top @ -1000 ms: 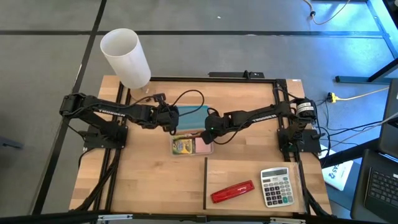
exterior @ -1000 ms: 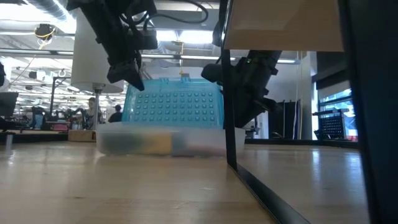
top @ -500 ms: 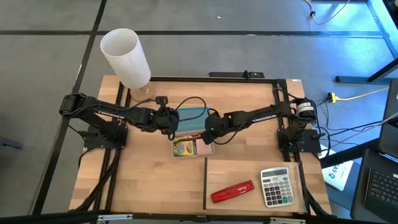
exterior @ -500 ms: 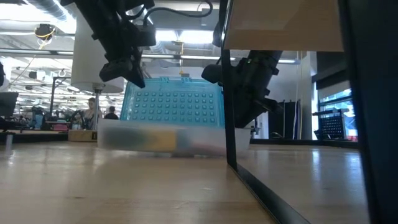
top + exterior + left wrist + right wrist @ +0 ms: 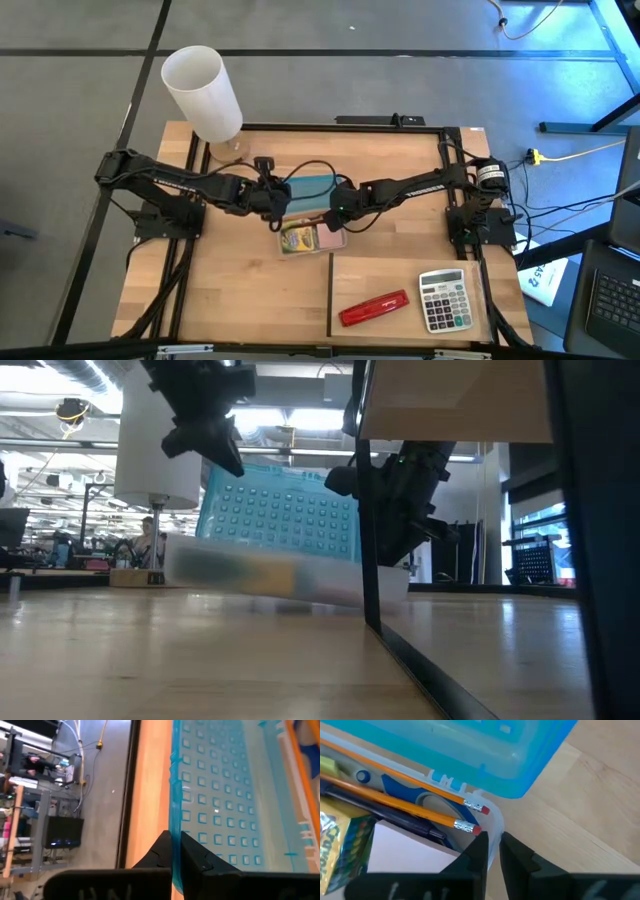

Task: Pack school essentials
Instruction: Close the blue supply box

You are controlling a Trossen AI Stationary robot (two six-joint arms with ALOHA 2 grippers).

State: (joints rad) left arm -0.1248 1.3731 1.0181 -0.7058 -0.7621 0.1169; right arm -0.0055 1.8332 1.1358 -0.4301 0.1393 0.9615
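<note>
Work surface is a light wooden table (image 5: 250, 300) framed by black rails, with an open workshop floor visible beyond it in the low view.

Left gripper (image 5: 174, 851): fingers clenched on the edge of the blue studded lid (image 5: 220, 795) of a clear pencil case (image 5: 492, 832). The lid stands raised and tilted above the case body; in the low view the case sits slightly tipped on the table.

Right gripper (image 5: 492, 851): fingers pinched on the clear wall of the case at its corner. Directly ahead of these fingers, inside the case, lie two thin orange pencils (image 5: 410, 805) with eraser ends nearest the gripper, a dark pen (image 5: 395, 817) beside them, blue-handled scissors (image 5: 405, 787) beneath, a pink sticky-note pad (image 5: 415, 855) and the yellow-green crayon box (image 5: 340, 845).

Farther out: a red stapler (image 5: 374, 307) and grey calculator (image 5: 444, 298) lie well apart from the case, on the right arm's side of the table's near edge. A white cylinder (image 5: 203, 92) stands at the far left corner.
</note>
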